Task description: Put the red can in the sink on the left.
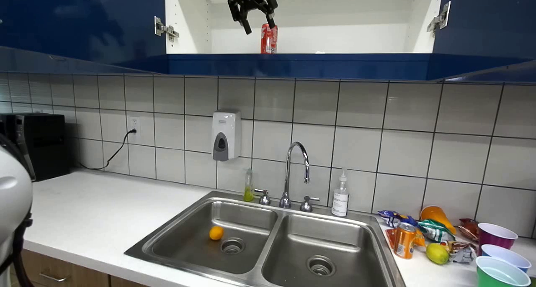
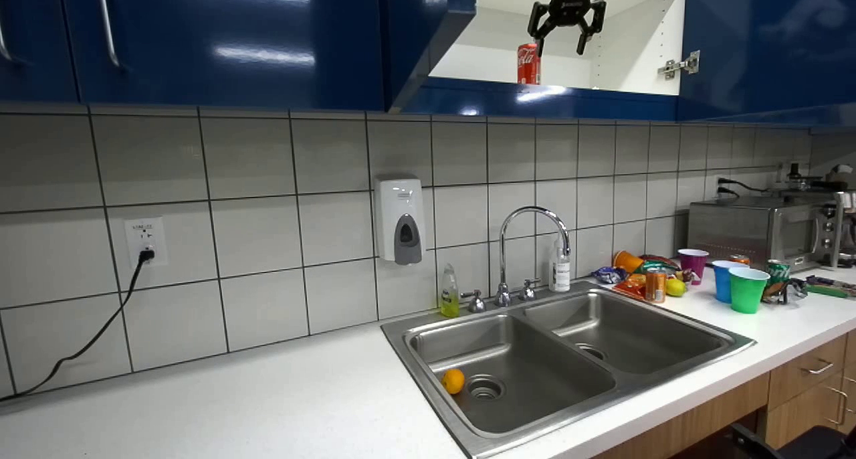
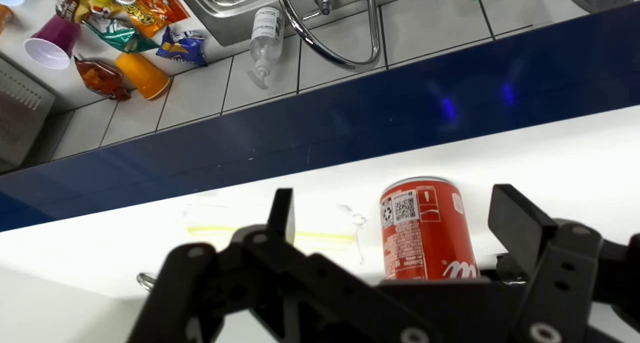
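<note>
Red can (image 1: 269,39) is being borne upright inside the cabinet (image 1: 343,23) | gripper (image 1: 259,26) is being held spread near it, grasping nothing | pick-up is being judged undone | carry and release into left basin (image 1: 197,247) are being awaited

The wrist view shows the red can (image 3: 425,233) between spread jaws.

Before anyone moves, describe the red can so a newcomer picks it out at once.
Find the open blue cabinet above the double sink. Behind its front ledge, near the open black hand, the red can stands upright. Its red, white-lettered side sets it apart from the orange can down on the counter.
</note>
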You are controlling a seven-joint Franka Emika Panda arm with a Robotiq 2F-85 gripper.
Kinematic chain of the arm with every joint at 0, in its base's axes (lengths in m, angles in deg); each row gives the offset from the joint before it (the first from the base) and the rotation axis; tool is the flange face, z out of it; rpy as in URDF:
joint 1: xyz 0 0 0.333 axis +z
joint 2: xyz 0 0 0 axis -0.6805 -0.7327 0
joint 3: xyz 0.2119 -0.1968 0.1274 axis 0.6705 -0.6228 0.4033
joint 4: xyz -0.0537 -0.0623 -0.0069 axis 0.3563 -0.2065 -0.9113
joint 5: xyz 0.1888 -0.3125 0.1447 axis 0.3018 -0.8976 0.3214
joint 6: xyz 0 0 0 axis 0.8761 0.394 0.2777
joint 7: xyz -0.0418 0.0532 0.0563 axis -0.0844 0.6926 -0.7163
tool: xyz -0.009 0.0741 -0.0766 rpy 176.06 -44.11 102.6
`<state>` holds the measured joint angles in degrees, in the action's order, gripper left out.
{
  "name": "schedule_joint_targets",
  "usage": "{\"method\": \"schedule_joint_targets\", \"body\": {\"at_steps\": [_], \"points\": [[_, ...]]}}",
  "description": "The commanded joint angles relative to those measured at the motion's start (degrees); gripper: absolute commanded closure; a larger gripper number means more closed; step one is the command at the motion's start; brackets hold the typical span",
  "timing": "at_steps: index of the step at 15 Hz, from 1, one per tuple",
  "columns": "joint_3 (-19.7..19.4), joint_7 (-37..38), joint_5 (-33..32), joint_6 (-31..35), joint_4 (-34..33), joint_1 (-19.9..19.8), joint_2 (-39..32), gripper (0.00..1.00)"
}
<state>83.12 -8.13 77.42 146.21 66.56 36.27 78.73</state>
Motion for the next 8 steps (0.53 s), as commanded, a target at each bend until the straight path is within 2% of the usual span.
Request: {"method": "schedule_joint_targets", "body": {"at_steps": [1,8], "points": [[-0.3,-1.7,-0.6,0.4,-4.9,0.4,-3.9,0.00],[-0.4,-2.1,-0.4,1.1,-9.3,1.2,-8.6,0.00]]}}
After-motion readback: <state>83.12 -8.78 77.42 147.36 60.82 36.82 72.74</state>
